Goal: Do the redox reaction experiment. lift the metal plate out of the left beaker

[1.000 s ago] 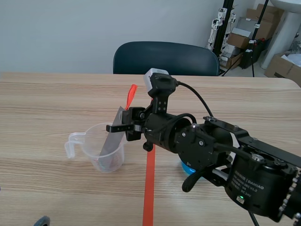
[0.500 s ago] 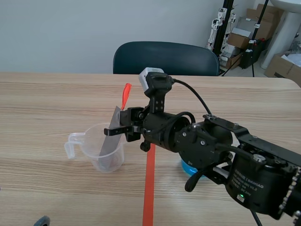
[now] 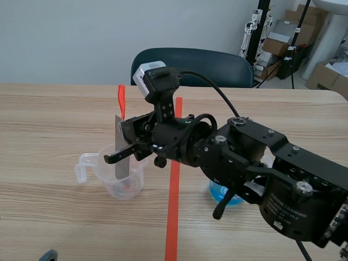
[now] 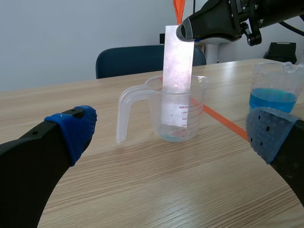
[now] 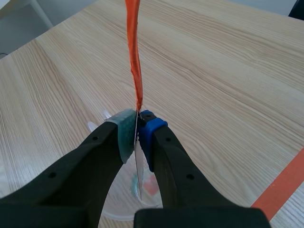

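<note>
Right gripper (image 5: 137,124) pinches the metal plate (image 4: 176,71) — its lower end dim behind the beaker (image 4: 200,114) wall; left gripper (image 4: 173,134) gapes.

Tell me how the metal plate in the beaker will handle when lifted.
Probably stiff: the metal plate stands straight though the right tool pinches only near its top. Likely light, looking very thin edge-on. Its lower end, down in the beaker, may be wet and slippery.
</note>
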Tool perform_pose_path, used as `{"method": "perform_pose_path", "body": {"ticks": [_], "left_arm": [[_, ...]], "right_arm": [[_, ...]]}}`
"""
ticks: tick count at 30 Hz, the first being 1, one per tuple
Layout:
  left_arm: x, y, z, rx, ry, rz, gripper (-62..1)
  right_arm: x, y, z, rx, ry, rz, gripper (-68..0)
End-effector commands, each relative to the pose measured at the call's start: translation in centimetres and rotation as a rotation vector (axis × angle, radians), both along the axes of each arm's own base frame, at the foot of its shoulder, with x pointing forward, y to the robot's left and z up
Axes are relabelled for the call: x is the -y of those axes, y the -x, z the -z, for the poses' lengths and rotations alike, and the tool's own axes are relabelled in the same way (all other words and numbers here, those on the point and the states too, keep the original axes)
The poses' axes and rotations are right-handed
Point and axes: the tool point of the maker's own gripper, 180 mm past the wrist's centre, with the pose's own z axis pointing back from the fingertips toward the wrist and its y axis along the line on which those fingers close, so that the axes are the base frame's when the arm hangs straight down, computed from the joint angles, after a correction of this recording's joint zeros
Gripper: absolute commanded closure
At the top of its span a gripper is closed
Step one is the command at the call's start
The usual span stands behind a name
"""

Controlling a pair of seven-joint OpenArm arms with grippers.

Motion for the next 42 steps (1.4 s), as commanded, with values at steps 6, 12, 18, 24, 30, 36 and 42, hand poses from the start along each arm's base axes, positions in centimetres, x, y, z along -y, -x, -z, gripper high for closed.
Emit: {"method": "perform_pose_path", "body": {"ticks": [6, 12, 18, 24, 30, 36, 42], "left_arm": [[-0.3, 0.4, -0.4, 0.012, -0.001, 0.003, -62.3], [-0.3, 0.4, -0.4, 0.011, -0.001, 0.003, -62.3], [-0.3, 0.4, -0.4, 0.012, -0.001, 0.003, -62.3], [-0.3, 0.4, -0.4, 0.012, -0.001, 0.003, -62.3], [-0.3, 0.4, -0.4, 0.011, -0.001, 0.003, -62.3], [-0.3, 0.4, -0.4, 0.011, -0.001, 0.003, -62.3], [-0.3, 0.4, -0.4, 0.011, -0.001, 0.003, -62.3]], "right_arm": [[-0.5, -0.2, -1.8, 0.093, 0.023, -0.043, -0.5], [-0.8, 0.4, -1.4, 0.153, 0.096, -0.105, -0.5], [-0.9, 0.5, -1.2, 0.199, 0.137, -0.123, -0.5], [-1.3, 1.2, -1.4, 0.224, 0.138, -0.171, -0.5], [-1.3, 1.2, -1.5, 0.232, 0.135, -0.172, -0.5], [-1.4, 1.2, -1.6, 0.234, 0.132, -0.173, -0.5], [-1.6, 1.4, -2.5, 0.263, 0.126, -0.182, -0.4]]}}
